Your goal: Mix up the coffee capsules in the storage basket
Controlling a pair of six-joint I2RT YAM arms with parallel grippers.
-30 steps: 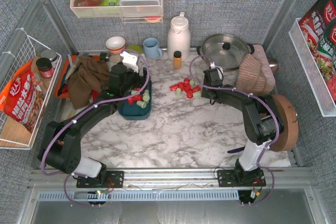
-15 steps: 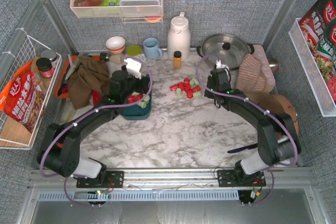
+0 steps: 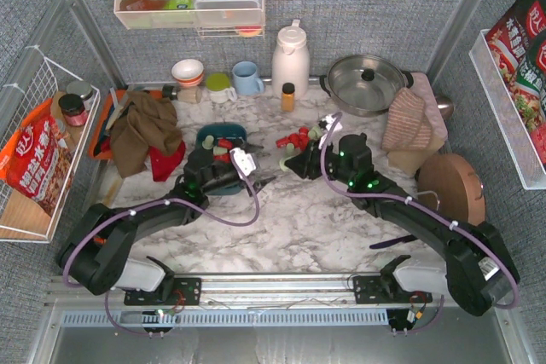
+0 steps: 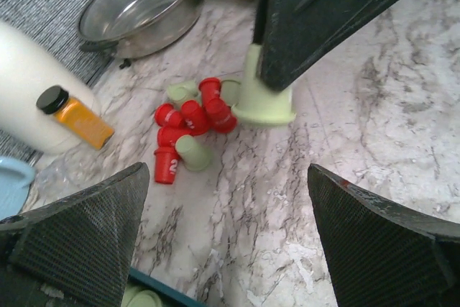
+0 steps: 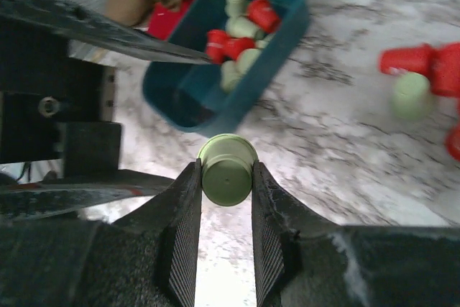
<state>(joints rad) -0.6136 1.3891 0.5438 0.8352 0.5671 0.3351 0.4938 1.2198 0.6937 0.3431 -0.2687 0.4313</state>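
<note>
Step in hand: transfer of one capsule into the storage basket [image 5: 215, 109]. Your right tool [image 5: 224, 177] is clamped on a mint green capsule [image 5: 227, 162], high over the bench in front of your left tool. The basket already holds red and green capsules [image 5: 244, 30]. Your left tool [image 4: 226, 177] is spread wide and carries nothing. A loose pile of capsules [image 4: 188, 126] lies on the bench [image 3: 299, 210]. Next, bring the gripped capsule between the left tool's fingers to hand it over.
</note>
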